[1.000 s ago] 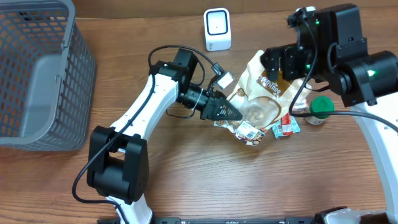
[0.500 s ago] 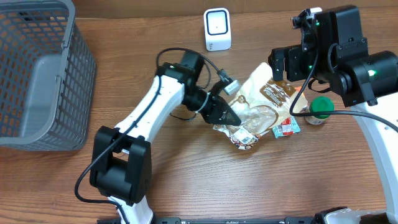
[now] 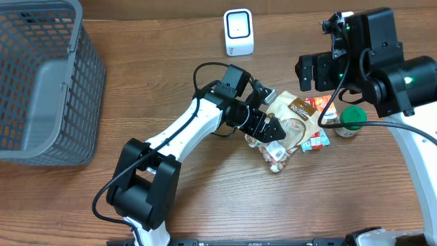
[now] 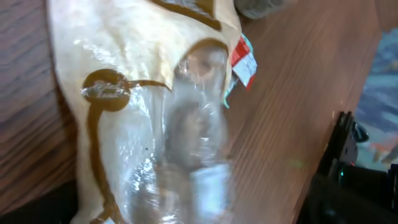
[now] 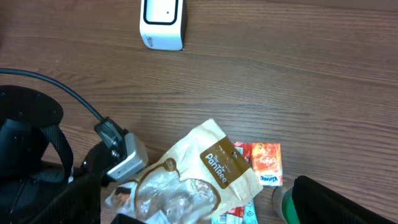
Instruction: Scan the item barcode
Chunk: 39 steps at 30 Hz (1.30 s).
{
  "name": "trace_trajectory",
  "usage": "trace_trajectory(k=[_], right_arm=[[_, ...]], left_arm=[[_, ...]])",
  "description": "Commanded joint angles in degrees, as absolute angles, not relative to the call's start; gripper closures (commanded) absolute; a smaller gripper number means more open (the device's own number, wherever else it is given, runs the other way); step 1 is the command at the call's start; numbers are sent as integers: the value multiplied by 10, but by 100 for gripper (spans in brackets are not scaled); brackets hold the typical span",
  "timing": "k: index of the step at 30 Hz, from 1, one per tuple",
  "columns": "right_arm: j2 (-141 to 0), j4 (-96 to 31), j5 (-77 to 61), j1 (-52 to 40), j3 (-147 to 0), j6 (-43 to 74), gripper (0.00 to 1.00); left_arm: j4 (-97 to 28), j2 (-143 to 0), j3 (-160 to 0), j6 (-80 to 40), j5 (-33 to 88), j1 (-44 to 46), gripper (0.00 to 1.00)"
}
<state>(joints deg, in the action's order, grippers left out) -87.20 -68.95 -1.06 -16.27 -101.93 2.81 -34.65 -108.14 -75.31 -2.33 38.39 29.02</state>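
Overhead showed the snack bag (image 3: 295, 116) on the worktop (image 3: 205, 198), right of middle. The left fingers (image 3: 274, 128) sat over it, spread, not pinching. The right fingers (image 5: 336, 202) were spread wide

A: Overhead: fixed, straight down, part of the table (image 3: 307, 205) in frame. Left wrist?
B: Very close, snack bag (image 4: 124, 93) filling it just ahead of left gripper (image 3: 276, 131). Right wrist high above; shares bag and scanner (image 5: 161, 22) with overhead.
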Motion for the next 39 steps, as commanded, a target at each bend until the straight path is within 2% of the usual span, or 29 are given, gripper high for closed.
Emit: trace_trajectory(k=[1,9,10,11,12,13,14,15,23,31,39], right_arm=[[-865,-693,-5,-163,-1028,32,0],[-865,-723,-5,-163,-1028,32,0],[-865,-726,-5,-163,-1028,32,5],[-866,-728,-5,-163,-1028,37,12],[-867,-731,-5,-163,-1028,47,23],[-868,-734,-5,-163,-1028,51,43],[-868,-738,-5,-163,-1028,56,75],[-869,-741,-5,-163,-1027,61,96],[-869,-748,19,-163,-1023,127,96],[-869,-766,90,-163,-1023,229,96],[-869,-798,96,-163,-1023,269,96]], left_arm=[[-350,-1075,-755,-49,370,285,0],[-413,-1054,-810,-79,271,230,0],[-423,-1051,-817,-96,245,221,0],[-433,-1048,-823,-110,222,213,0],[-439,-1047,-827,-115,208,206,0],[-446,-1046,-828,-119,192,199,0],[-453,-1046,-828,-118,179,192,0],[-461,-1047,-828,-118,168,186,0],[-511,-1047,-827,-118,54,154,0],[-510,-1047,-827,-118,43,154,0],[-510,-1047,-827,-118,43,154,0]])
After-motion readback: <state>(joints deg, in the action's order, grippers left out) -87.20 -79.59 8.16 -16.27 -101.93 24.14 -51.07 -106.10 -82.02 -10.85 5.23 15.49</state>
